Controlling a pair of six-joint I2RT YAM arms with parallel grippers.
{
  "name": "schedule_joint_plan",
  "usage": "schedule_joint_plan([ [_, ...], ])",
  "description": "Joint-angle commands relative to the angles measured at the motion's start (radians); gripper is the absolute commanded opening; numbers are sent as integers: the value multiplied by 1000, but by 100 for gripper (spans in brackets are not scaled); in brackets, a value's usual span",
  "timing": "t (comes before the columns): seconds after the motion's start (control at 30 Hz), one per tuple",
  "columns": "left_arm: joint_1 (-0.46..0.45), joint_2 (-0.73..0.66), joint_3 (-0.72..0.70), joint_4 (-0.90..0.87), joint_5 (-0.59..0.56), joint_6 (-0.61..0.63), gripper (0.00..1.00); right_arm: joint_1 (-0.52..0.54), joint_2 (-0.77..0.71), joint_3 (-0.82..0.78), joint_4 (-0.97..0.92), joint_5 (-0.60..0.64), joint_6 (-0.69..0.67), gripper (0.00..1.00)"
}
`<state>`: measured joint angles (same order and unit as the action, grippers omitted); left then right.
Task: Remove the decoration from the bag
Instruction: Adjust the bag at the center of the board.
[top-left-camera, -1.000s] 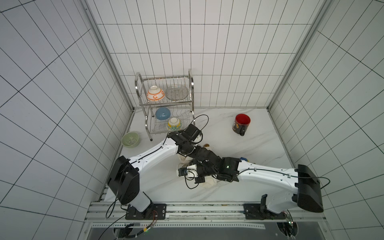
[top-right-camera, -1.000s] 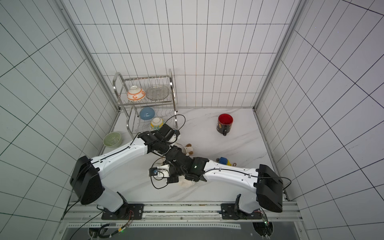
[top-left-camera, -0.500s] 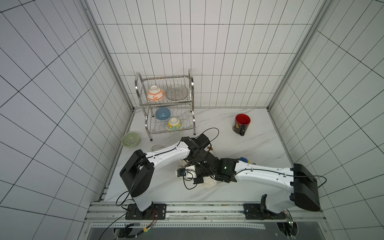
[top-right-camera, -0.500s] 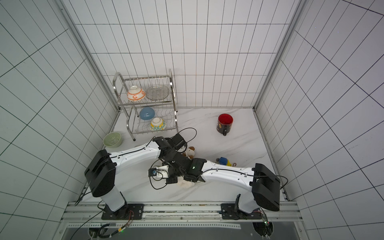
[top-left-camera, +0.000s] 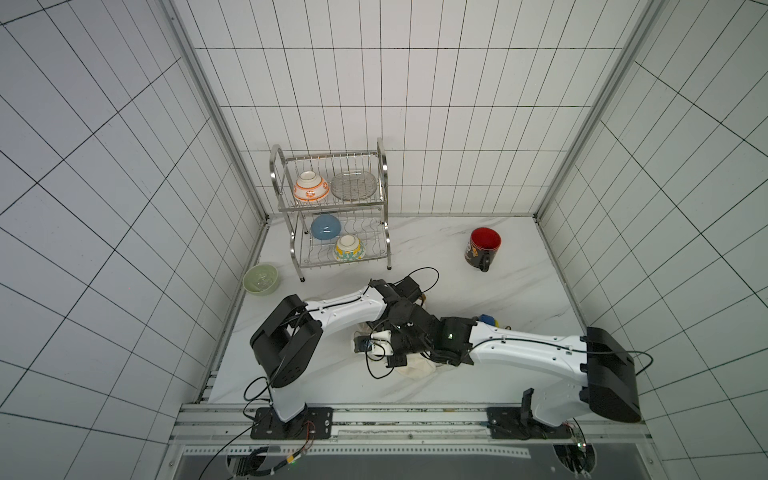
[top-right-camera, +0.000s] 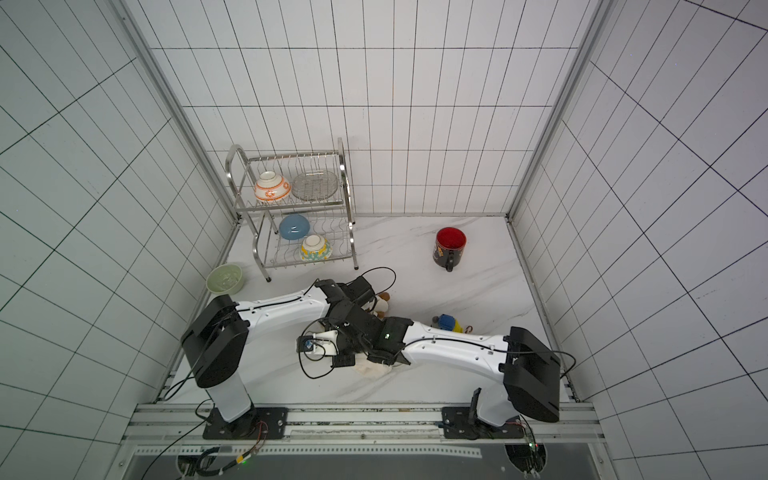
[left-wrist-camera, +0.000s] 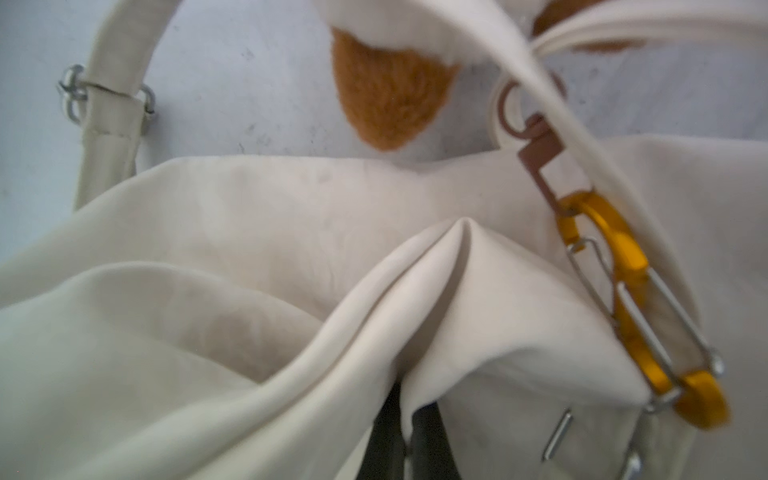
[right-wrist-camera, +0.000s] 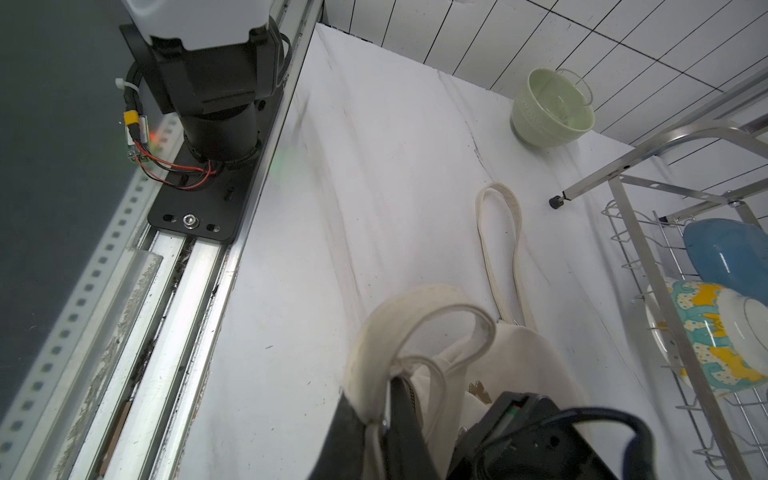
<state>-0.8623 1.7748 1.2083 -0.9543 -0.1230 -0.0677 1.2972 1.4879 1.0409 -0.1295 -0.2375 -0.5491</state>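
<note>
The cream bag (left-wrist-camera: 249, 257) lies crumpled on the marble table, mostly under both wrists in both top views (top-left-camera: 415, 368) (top-right-camera: 372, 368). My left gripper (left-wrist-camera: 409, 415) is shut on a raised fold of the bag's fabric. The decoration, a brown and white plush (left-wrist-camera: 386, 95), lies just beyond the bag. A brown ring and an orange carabiner (left-wrist-camera: 623, 253) join it to a bag strap. The plush also peeks out beside my left wrist (top-right-camera: 382, 302). My right gripper (right-wrist-camera: 386, 415) is shut on a thick cream strap of the bag (right-wrist-camera: 519, 353).
A wire dish rack (top-left-camera: 384, 199) with bowls stands at the back left. A pale green bowl (top-left-camera: 260, 279) sits beside it. A red mug (top-left-camera: 484, 247) is at the back right. A blue and yellow toy (top-right-camera: 449, 322) lies behind my right forearm. A loose strap loop (right-wrist-camera: 500, 249) trails towards the rack.
My left arm folded in and its wrist came down over the bag. Its jaws closed on the fabric. The right arm stayed in place, still gripping.
</note>
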Motion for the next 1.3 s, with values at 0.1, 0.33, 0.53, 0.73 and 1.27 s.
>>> schedule_joint_plan([
  [0.1,18,-30,33,7,-71,-10,0,4,3,-16,32,6,10,0],
  [0.33,121,-176,60,98,-88,-40,0,-16,-2,-15,32,-49,58,30],
  [0.53,190,-251,24,147,-7,-15,0,-60,-62,-1,-60,-29,93,50],
  [0.73,230,-345,-31,247,110,25,0,-159,-275,-45,-218,72,161,56],
  [1.27,387,-574,-103,419,467,153,0,-406,-780,-127,-451,300,209,62],
])
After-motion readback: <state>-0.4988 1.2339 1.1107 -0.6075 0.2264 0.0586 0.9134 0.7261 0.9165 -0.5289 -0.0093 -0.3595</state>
